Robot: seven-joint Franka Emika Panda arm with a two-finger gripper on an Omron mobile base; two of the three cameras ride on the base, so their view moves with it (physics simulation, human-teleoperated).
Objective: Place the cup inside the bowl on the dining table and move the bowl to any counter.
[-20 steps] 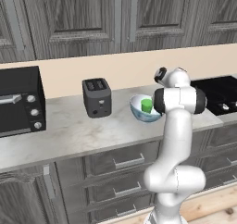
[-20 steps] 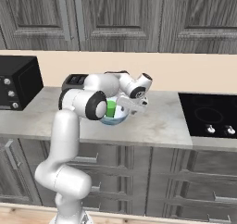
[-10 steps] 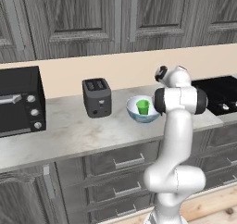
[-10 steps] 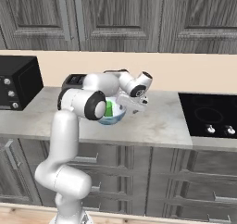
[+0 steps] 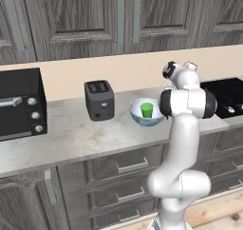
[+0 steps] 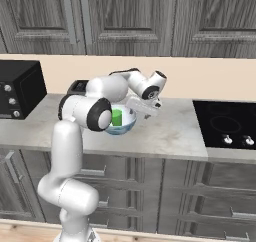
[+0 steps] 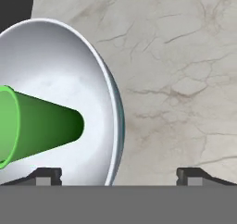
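Green cup (image 7: 32, 126): light, loose (upright in bowl), left of claw.
Bowl (image 5: 147, 113): stiff, likely slick; take the rim.
Claw (image 7: 118, 174): spread wide, empty.

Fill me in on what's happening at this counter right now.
The white robot arm has its claw open beside the bowl, with the bowl's rim between its tips but not gripped. The bowl sits on the counter between the toaster and the cooktop, and the green cup stands upright inside it.
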